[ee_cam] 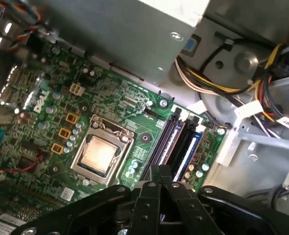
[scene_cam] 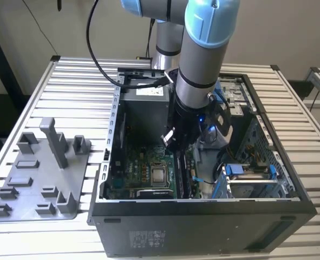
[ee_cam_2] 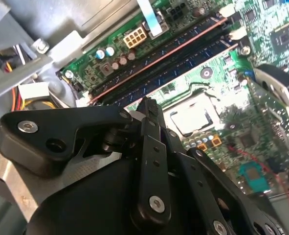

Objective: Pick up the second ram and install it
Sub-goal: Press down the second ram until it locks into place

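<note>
Computer case (scene_cam: 203, 216): you are looking into it with the side off, so the board is lying open to reach from above.
Arm (scene_cam: 203, 59): it is reaching down into the middle of the case, in the exterior view.
Grey tray (scene_cam: 19, 208): it is sitting on the table at 9 o'clock from the case, within the arm's reach.
Motherboard (ee_cam: 51, 107): it is lying flat on the case floor, with the processor socket (scene_cam: 158, 174) at 7 o'clock from the gripper.
Gripper (ee_cam: 161, 171): it is hanging just over the memory slots (ee_cam: 176, 142), its fingers drawn nearly together. You are not seeing clearly whether a stick is pinched between them.
Second ram: I cannot tell where it is. A thin dark stick (ee_cam_2: 159, 55) is standing in one slot, but it may be another stick.
</note>
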### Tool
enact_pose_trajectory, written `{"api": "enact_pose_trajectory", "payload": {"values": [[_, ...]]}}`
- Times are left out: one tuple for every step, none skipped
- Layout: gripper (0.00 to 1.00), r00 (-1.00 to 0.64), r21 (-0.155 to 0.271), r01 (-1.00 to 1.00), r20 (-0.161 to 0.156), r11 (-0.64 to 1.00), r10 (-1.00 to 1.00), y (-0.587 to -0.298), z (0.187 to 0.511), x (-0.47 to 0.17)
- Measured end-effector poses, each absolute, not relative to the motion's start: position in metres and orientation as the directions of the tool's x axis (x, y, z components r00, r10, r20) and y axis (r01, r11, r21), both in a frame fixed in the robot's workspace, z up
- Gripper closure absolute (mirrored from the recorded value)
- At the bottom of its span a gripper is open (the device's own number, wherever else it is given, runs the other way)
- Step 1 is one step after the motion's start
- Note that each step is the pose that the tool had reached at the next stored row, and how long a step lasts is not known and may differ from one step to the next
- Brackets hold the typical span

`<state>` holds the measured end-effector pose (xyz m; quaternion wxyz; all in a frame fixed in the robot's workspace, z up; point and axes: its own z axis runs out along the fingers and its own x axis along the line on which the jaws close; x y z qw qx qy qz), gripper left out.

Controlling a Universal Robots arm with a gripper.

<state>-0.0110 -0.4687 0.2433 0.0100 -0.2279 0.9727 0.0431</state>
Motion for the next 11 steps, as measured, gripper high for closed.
{"api": "enact_pose_trajectory", "payload": {"values": [[0.89, -0.888, 0.079, -0.46, -0.04, 0.885, -0.458, -0.4687, 0.2432, -0.011], [0.89, -0.88, 0.078, -0.476, -0.041, 0.876, -0.474, -0.4687, 0.2432, -0.011], [0.89, -0.87, 0.078, -0.493, -0.042, 0.867, -0.491, -0.4687, 0.2432, -0.0111], [0.89, -0.861, 0.077, -0.508, -0.043, 0.858, -0.506, -0.4687, 0.2432, -0.011], [0.89, -0.852, 0.076, -0.524, -0.045, 0.849, -0.522, -0.4687, 0.2432, -0.011], [0.89, -0.842, 0.076, -0.539, -0.046, 0.839, -0.537, -0.4686, 0.2432, -0.011], [0.89, -0.832, 0.075, -0.554, -0.047, 0.829, -0.552, -0.4686, 0.2432, -0.011], [0.89, -0.822, 0.074, -0.569, -0.048, 0.819, -0.567, -0.4687, 0.2432, -0.011], [0.89, -0.812, 0.073, -0.584, -0.049, 0.808, -0.582, -0.4686, 0.2432, -0.011], [0.89, -0.801, 0.073, -0.599, -0.05, 0.797, -0.597, -0.4687, 0.2432, -0.011], [0.89, -0.79, 0.072, -0.613, -0.051, 0.787, -0.611, -0.4686, 0.2432, -0.011]]}}
